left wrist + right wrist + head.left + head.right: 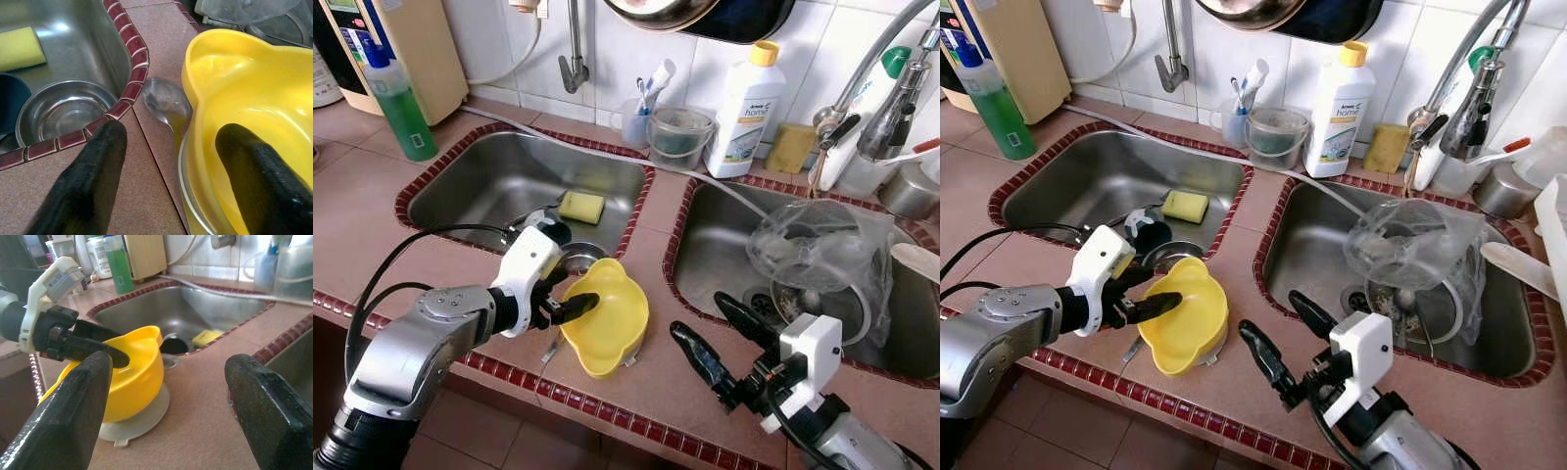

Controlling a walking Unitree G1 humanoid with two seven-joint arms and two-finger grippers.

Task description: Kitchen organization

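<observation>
The yellow bowl (605,318) sits tilted on a pale flat base (139,418) on the tiled counter (656,372), on the strip between the 2 steel sinks, near the front edge. The left gripper (570,297) straddles the bowl's rim at the bowl's 9 o'clock side: 1 finger (264,181) lies inside the bowl, the other finger (88,181) stays outside over the counter, so the jaws stand apart around the rim and are not clamped. A metal spoon (166,100) lies on the counter touching the bowl's outer wall, beside the red tile border of the left sink (480,186). That sink holds a yellow sponge (581,207), a dark cup (1148,233) and a small steel bowl (61,112). The right gripper (724,338) hovers over the counter at the bowl's 3 o'clock, fingers spread wide, holding nothing. The right sink (715,255) contains a clear plastic bag (813,245). A white detergent bottle (746,110) stands at 12 o'clock against the wall, and a green bottle (401,110) at 10 o'clock.
</observation>
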